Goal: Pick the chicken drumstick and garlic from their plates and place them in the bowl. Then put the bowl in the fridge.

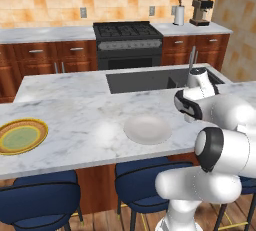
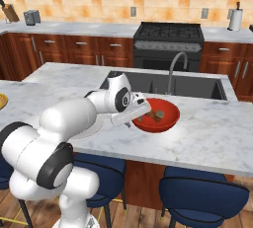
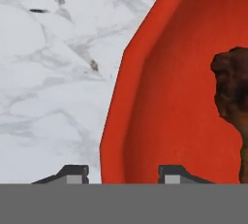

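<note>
While parted, hand (image 3: 117, 172) straddles bowl (image 3: 145, 121) rim.

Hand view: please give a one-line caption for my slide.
Open gripper straddling the near rim of the red bowl, chicken drumstick inside, on marble counter.

We see the claw (image 3: 119, 173) straddling the near rim of the bowl (image 3: 160, 97) on the bench (image 3: 53, 87); the chicken drumstick (image 3: 235, 92) lies inside, beyond the claw.
</note>
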Motion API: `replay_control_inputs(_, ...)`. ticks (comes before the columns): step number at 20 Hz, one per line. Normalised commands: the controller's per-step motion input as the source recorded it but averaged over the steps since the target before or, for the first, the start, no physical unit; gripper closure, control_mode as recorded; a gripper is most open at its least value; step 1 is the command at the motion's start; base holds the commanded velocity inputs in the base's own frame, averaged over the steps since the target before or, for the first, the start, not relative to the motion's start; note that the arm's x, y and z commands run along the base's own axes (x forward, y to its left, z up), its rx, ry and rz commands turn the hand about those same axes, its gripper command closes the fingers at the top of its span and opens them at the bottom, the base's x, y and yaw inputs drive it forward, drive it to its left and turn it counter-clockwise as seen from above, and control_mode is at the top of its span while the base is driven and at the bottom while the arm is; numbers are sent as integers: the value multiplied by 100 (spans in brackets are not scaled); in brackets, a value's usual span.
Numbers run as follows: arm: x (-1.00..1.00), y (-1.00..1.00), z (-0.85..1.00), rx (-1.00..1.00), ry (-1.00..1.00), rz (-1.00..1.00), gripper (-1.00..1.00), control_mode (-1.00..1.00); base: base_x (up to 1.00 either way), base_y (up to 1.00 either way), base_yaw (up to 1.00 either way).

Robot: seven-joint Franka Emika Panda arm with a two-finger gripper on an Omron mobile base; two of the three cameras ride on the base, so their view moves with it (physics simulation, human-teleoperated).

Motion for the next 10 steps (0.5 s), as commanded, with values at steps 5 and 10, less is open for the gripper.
replay_control_inputs(5,-11,0,-2,0,-7,0,100,-100,0,0,0)
replay_control_inputs(10,-45,12,48,0,-7,3,100,-100,0,0,0)
